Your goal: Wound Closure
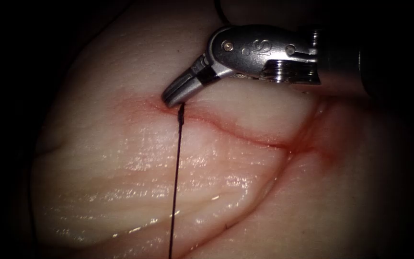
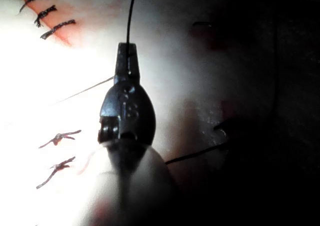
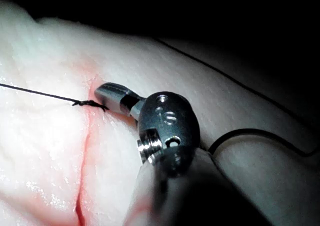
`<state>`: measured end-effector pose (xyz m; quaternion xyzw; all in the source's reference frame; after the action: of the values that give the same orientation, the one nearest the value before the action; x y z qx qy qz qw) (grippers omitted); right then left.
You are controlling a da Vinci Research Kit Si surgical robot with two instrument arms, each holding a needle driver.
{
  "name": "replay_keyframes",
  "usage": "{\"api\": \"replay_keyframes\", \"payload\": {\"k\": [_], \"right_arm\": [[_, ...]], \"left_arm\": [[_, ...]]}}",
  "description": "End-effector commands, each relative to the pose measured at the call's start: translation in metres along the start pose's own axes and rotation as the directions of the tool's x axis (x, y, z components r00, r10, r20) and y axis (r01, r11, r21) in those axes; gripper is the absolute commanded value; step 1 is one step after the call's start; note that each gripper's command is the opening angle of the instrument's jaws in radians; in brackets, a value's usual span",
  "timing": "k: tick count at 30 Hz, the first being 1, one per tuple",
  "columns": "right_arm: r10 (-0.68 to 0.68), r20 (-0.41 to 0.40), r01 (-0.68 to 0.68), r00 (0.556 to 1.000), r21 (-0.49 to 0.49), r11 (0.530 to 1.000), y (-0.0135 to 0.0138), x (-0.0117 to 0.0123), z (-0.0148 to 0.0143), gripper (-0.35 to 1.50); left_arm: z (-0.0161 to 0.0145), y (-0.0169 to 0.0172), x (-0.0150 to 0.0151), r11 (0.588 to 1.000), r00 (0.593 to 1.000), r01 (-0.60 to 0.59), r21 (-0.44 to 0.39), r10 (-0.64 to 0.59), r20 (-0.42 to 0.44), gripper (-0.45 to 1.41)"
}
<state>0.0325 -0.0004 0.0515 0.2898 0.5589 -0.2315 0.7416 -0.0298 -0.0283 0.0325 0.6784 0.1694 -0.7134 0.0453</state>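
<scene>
Thread (image 1: pixel 177 168) black, thin, taut; right pincer (image 1: pixel 177 98) clamps it at cut (image 1: pixel 245 134).

The right arm's claw (image 1: pixel 178 96) is closed, wrist bent downward.

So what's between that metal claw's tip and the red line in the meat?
Nothing but a dark knot of thread: in the endoscope view the right tool rests right at the cut, its jaws shut there.
</scene>
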Motion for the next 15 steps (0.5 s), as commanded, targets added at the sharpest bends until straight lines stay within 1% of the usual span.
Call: {"api": "replay_keyframes", "payload": {"k": [1, 11, 13, 14, 15], "right_arm": [[0.000, 0.005, 0.000, 1.000, -0.014, 1.000, 0.0012, -0.0002, 0.0000, -0.35], [0.007, 0.006, -0.006, 1.000, -0.030, 1.000, 0.0015, 0.0002, -0.0004, -0.35], [0.006, 0.006, -0.006, 1.000, -0.029, 1.000, 0.0014, 0.0003, -0.0004, -0.35], [0.002, 0.006, -0.002, 1.000, -0.025, 1.000, 0.0010, 0.0006, -0.0001, -0.35], [0.002, 0.006, -0.002, 1.000, -0.025, 1.000, 0.0010, 0.0006, -0.0001, -0.35]], "left_arm": [[0.0007, 0.0003, -0.0008, 1.000, 1.000, 0.004, -0.003, -0.004, 0.001, -0.45], [0.0016, 0.0015, -0.0023, 0.999, 1.000, 0.022, -0.025, -0.022, -0.001, -0.45], [0.0015, 0.0014, -0.0022, 0.999, 1.000, 0.022, -0.029, -0.022, -0.003, -0.45], [0.0010, 0.0007, -0.0015, 0.999, 1.000, 0.030, -0.027, -0.030, -0.006, -0.45], [0.0010, 0.0007, -0.0015, 0.999, 1.000, 0.030, -0.027, -0.030, -0.006, -0.45]]}}
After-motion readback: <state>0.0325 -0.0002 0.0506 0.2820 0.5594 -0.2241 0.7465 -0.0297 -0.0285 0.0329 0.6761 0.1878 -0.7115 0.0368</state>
